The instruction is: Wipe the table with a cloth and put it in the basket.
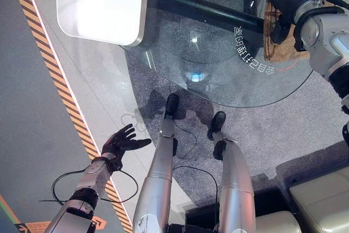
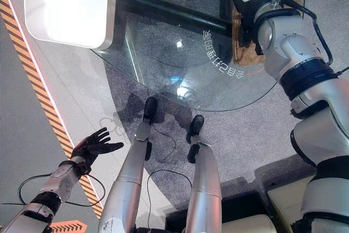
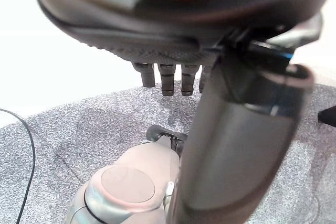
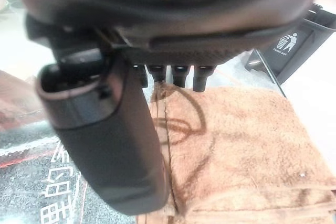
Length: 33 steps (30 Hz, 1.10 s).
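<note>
At two o'clock on the glass bench [image 1: 218, 75], the right hand [image 1: 281, 17] hovered with fingers extended over the brown cloth [image 4: 236, 140], holding nothing, seemingly poised to wipe. The left hand [image 1: 121, 143] hung open, idle, at eight o'clock.
</note>
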Available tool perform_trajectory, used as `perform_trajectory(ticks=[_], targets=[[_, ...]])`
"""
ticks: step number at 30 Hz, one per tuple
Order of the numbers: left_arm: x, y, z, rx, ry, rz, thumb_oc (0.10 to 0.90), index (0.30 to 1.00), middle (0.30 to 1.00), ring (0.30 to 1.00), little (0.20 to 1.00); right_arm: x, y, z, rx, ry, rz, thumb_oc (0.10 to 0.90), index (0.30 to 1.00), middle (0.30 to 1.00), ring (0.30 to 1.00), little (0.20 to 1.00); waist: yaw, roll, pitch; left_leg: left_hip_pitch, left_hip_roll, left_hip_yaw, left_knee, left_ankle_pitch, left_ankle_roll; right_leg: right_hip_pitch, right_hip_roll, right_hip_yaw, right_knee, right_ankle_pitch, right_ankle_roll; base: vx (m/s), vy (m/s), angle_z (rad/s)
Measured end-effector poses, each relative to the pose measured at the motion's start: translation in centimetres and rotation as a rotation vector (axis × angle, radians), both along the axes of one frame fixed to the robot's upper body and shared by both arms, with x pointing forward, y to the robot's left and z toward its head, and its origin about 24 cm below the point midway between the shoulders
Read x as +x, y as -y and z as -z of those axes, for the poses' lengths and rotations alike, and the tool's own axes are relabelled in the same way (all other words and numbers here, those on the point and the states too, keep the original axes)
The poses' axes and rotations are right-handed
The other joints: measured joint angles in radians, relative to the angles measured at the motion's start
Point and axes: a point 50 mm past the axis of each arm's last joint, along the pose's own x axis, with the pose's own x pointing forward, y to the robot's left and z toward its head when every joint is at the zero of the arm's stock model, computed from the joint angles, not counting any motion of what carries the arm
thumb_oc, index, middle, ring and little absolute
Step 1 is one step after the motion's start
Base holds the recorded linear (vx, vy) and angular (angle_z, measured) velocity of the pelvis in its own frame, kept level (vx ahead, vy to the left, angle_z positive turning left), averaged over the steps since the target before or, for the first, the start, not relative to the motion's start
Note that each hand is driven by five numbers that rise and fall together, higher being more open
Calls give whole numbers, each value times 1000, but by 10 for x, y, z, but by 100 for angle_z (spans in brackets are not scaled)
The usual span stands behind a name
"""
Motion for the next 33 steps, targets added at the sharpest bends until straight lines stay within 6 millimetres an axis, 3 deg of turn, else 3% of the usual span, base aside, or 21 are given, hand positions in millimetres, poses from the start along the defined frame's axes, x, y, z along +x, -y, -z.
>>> perform_trajectory(ticks=[11, 33], targets=[[0, 0, -1, -4, 3, 14, 800, 900, 900, 900, 900, -1, 3, -1, -6, 2, 9, 800, 900, 900, 900, 900, -1, 0, 0, 0, 0, 0, 0, 0, 0, 0, 0, 0, 0, 0, 0, 0, 0, 0], [0, -1, -1, -2, 5, 16, 800, 900, 900, 900, 900, -2, -2, -9, -196, 27, 35, 800, 900, 900, 900, 900, 1, 0, 0, -17, 0, -15, -12, 4, -4, -14, -2, -16, -3, -3, -3, 2, -2, 1]])
